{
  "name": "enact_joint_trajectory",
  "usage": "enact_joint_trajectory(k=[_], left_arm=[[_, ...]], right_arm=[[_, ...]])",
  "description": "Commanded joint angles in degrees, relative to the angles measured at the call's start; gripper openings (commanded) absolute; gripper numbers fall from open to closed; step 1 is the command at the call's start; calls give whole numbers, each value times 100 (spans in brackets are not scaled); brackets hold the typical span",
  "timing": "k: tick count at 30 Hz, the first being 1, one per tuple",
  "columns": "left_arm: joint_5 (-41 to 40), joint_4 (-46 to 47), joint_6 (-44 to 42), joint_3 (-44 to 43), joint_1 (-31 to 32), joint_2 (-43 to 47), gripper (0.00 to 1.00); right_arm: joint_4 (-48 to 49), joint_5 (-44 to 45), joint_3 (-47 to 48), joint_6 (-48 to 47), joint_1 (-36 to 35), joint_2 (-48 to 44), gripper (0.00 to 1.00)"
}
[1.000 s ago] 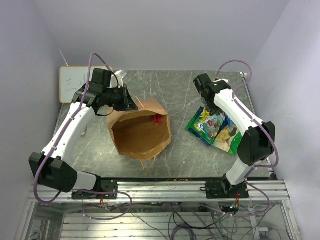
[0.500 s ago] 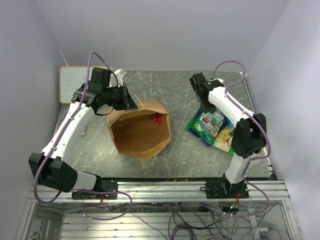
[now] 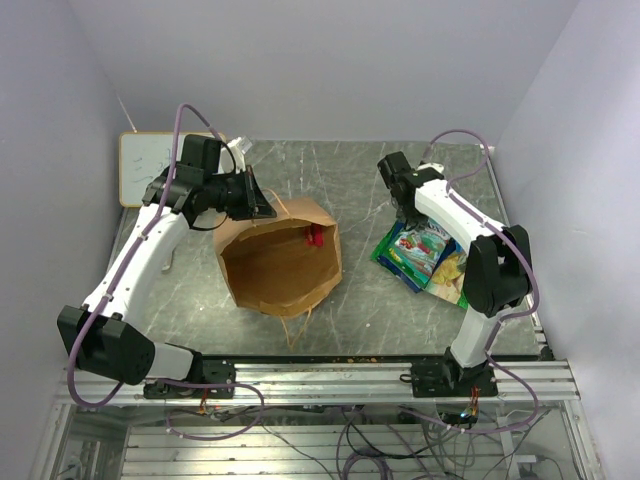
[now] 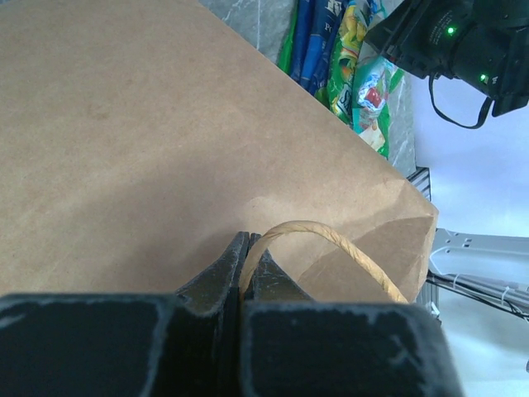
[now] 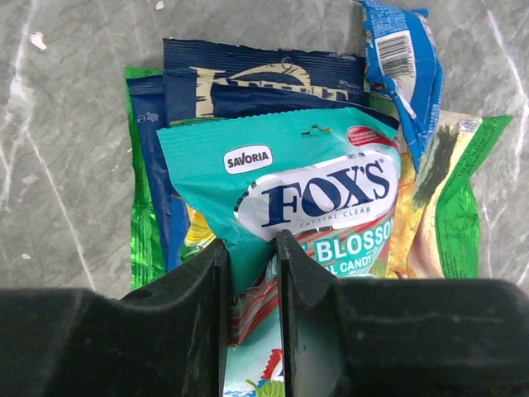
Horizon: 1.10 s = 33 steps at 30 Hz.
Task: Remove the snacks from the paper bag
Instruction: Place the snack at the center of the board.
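Note:
The brown paper bag (image 3: pixel 280 262) stands at mid-table with its mouth open. My left gripper (image 3: pixel 262 208) is shut on its twisted paper handle (image 4: pixel 331 236) at the far rim, with the bag's side (image 4: pixel 149 141) filling the left wrist view. A red snack packet (image 3: pixel 315 236) shows inside the bag near its far right wall. Several snack packets (image 3: pixel 428 255) lie piled to the right of the bag. My right gripper (image 3: pixel 407 212) hangs over the pile's far left edge. Its jaws (image 5: pixel 252 240) stand a narrow gap apart over the teal Fox's packet (image 5: pixel 297 178), which lies flat on top.
A small white whiteboard (image 3: pixel 145 168) lies at the far left corner of the grey marble tabletop (image 3: pixel 340 170). Walls close in the left, back and right. Blue (image 5: pixel 264 83), green (image 5: pixel 459 215) and yellow packets lie under the teal one.
My right arm has swung its wrist a little left, toward the pile's left edge, and its elbow has drawn in. The left arm, the bag and the pile have not moved.

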<state>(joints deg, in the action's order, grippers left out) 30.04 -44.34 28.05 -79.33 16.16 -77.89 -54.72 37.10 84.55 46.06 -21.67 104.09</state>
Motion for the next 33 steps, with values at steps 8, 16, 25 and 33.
enact_joint_trajectory(k=[8, 16, 25, 33], left_arm=[[283, 318, 284, 32, -52, 259, 7], [248, 304, 306, 67, -56, 299, 7], [285, 333, 494, 225, -50, 498, 7], [605, 471, 1018, 388, -43, 705, 7]], right_arm=[[410, -271, -18, 122, 49, -306, 50], [615, -379, -283, -429, 49, -1206, 70], [1816, -1221, -1190, -1901, 49, -2521, 77], [2350, -3056, -1594, -2918, 51, -3480, 77]])
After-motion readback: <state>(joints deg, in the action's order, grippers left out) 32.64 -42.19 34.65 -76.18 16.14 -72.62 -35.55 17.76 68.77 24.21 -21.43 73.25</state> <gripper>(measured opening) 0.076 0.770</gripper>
